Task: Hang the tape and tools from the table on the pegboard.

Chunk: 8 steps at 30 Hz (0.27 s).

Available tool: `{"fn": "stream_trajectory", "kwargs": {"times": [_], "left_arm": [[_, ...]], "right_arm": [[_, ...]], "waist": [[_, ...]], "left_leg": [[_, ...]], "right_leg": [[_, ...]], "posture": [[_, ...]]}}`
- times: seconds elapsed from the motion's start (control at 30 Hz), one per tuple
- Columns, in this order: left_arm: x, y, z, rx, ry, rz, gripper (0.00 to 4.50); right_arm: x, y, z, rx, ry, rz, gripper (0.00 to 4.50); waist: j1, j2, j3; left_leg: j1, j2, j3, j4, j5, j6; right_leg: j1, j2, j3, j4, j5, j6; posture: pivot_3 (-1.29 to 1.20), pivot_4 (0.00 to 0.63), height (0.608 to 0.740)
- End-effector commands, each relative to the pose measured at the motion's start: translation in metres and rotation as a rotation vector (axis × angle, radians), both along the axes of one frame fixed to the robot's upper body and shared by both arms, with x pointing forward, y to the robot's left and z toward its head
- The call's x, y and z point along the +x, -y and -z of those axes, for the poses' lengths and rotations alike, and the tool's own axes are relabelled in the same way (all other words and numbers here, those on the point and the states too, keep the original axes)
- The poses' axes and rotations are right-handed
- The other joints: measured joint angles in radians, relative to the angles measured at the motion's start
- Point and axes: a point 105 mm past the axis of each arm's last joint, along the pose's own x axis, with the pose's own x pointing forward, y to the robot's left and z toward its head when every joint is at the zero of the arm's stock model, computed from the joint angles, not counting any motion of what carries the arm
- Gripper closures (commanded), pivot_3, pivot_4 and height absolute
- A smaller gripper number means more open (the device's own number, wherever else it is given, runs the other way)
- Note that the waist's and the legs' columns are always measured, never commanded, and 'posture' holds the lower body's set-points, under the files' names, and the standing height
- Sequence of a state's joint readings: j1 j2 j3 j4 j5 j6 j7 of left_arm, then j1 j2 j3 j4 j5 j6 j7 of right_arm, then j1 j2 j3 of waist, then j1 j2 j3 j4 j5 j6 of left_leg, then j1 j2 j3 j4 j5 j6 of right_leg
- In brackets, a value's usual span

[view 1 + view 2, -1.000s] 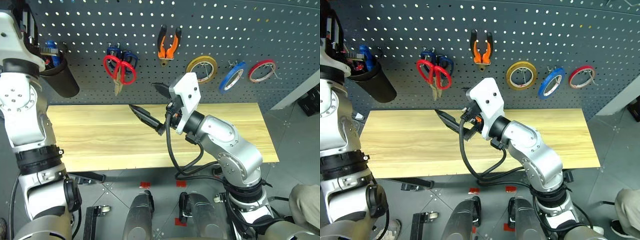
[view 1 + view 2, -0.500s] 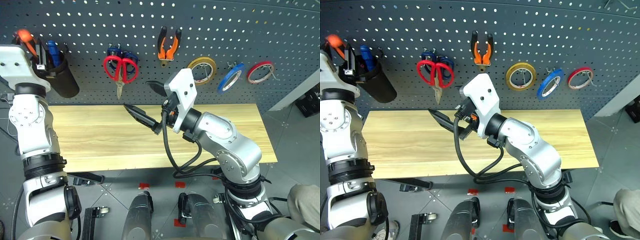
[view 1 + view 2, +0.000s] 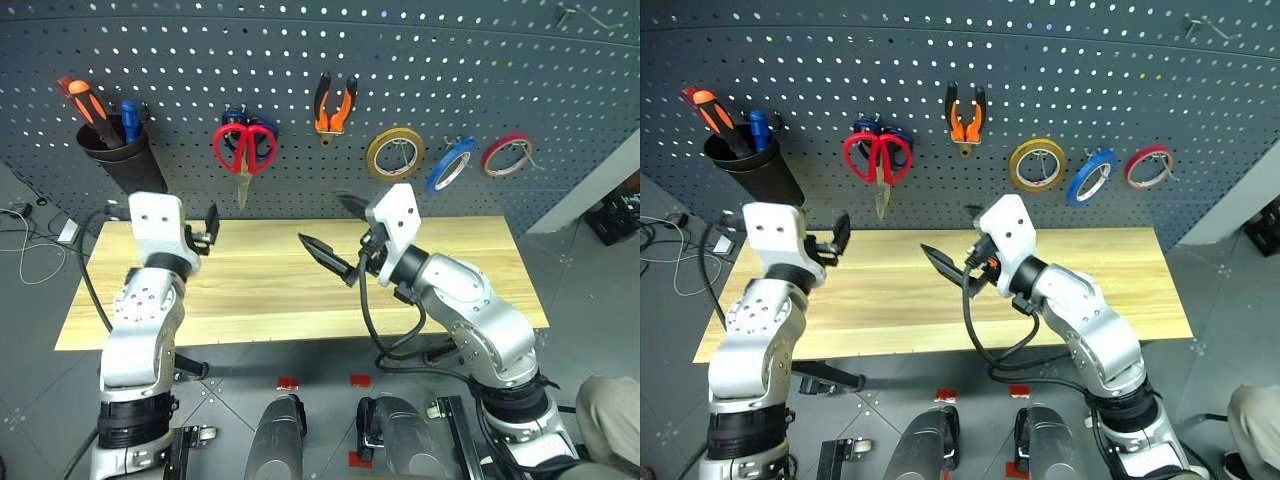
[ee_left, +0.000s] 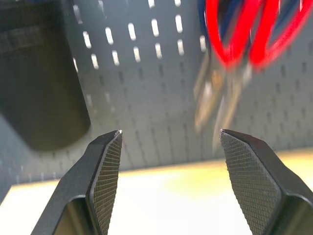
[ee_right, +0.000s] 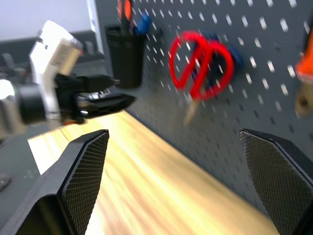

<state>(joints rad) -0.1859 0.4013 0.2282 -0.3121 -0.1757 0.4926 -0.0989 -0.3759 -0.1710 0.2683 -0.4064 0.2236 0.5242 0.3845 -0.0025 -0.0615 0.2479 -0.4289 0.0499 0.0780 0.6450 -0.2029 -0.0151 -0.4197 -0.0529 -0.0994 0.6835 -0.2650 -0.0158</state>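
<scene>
Overhead, from the head camera, the dark grey pegboard [image 3: 500, 90], a flat panel dotted with rows of small holes, already carries everything: the red-handled scissors [image 3: 244, 150] hang in front of a blue-handled pair, with the orange-and-black pliers [image 3: 333, 100] next along, then a yellow tape ring [image 3: 393, 152], the thin blue tape ring [image 3: 448, 163] and a red tape ring [image 3: 505, 154]. On the far side of the scissors, a black cup [image 3: 124, 160] on the pegboard holds the slim screwdriver [image 3: 82, 101] with its orange-and-black handle. Below the pegboard, the smooth light wood-grain table [image 3: 480, 260] appears bare, so the hanging seems finished. Above it, the left gripper [image 3: 211, 227] and the right gripper [image 3: 335, 232] both hover spread apart, holding nothing. Through the left wrist camera, two black fingers [image 4: 105, 169] with cross-hatched pads gape wide, facing the pegboard below the scissors. Through the right wrist camera, the fingers [image 5: 85, 169] stand fully apart and empty too. Finishing well probably means drawing both arms straight back, keeping them from brushing the hanging tools.
</scene>
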Motion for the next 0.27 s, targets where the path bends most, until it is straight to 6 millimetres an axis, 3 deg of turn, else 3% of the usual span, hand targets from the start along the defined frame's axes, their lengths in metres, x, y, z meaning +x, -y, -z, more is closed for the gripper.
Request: {"fn": "stream_trajectory", "kwargs": {"times": [0.03,0.27], "left_arm": [[-0.009,-0.002,0.014,-0.012,-0.027,0.008,1.15],[-0.011,-0.012,0.053,-0.071,-0.092,-0.023,1.15]], "right_arm": [[0.025,0.027,0.018,0.057,0.033,0.264,0.0],[0.049,0.092,0.088,0.058,-0.011,0.667,0.0]], "waist": [[0.001,0.003,-0.017],[0.007,0.004,-0.048]], "left_leg": [[0.0,0.0,0.0,0.0,0.0,0.0],[0.002,-0.001,0.002,0.0,0.0,0.002]], "right_leg": [[0.0,0.0,0.0,0.0,0.0,-0.001],[0.002,-0.001,0.002,-0.002,0.001,0.0]], "posture": [[0.03,0.15,0.74],[0.04,0.11,0.74]]}}
